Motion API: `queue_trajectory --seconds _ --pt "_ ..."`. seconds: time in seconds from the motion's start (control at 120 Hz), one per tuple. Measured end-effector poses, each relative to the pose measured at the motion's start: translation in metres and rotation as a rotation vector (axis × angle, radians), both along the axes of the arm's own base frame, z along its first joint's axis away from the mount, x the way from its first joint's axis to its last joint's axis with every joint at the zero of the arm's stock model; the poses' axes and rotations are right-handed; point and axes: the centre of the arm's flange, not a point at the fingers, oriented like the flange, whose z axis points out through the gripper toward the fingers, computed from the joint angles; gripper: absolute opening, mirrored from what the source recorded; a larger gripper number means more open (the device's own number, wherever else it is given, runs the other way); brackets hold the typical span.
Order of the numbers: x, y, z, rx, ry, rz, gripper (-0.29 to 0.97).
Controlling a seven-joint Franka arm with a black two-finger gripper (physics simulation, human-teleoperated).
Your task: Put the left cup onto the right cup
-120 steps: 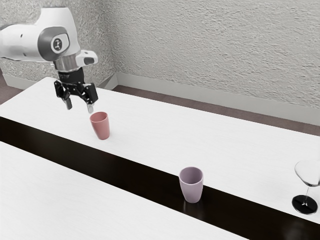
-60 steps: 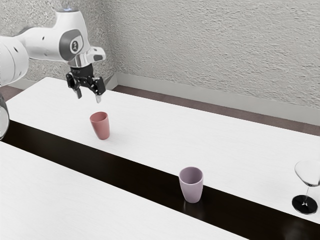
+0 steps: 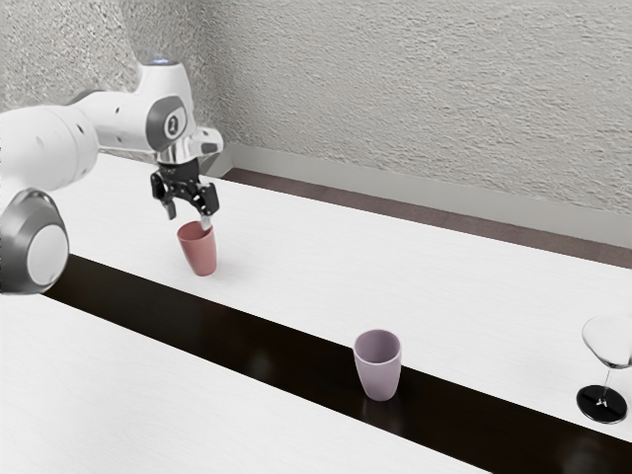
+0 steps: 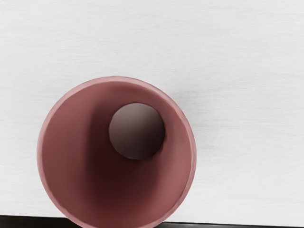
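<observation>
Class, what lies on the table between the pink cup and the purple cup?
Nothing stands between the pink cup and the purple cup; the exterior view shows only bare table there, crossed by its black stripe.

On my screen a white table [image 3: 326, 257] carries a glossy black stripe [image 3: 267, 351] running diagonally across it. A wine glass [image 3: 606, 367] stands upright at the exterior view's right edge (its bowl partly cut off), near the stripe. Behind the table are a rough grey wall [image 3: 425, 89], a pale baseboard [image 3: 415, 183] and dark floor [image 3: 444, 219].
</observation>
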Motion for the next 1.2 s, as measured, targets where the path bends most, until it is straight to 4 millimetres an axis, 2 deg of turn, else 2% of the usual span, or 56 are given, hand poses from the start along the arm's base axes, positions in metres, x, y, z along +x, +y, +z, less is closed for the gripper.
queue_trajectory --seconds 0.167,0.45,0.575,0.783,1.042,1.2 --pt "0.008 0.0 -0.013 -0.004 0.003 -0.019 0.65" --pt "0.02 0.0 -0.018 -0.007 -0.013 -0.043 0.65" --pt "0.024 -0.008 -0.018 -0.014 -0.018 -0.061 0.65" --pt "0.027 -0.017 -0.041 -0.029 0.007 -0.08 0.65" --pt "0.028 -0.017 -0.059 -0.038 0.026 -0.077 0.65" --pt "0.028 -0.017 -0.062 -0.045 0.028 -0.062 0.55"
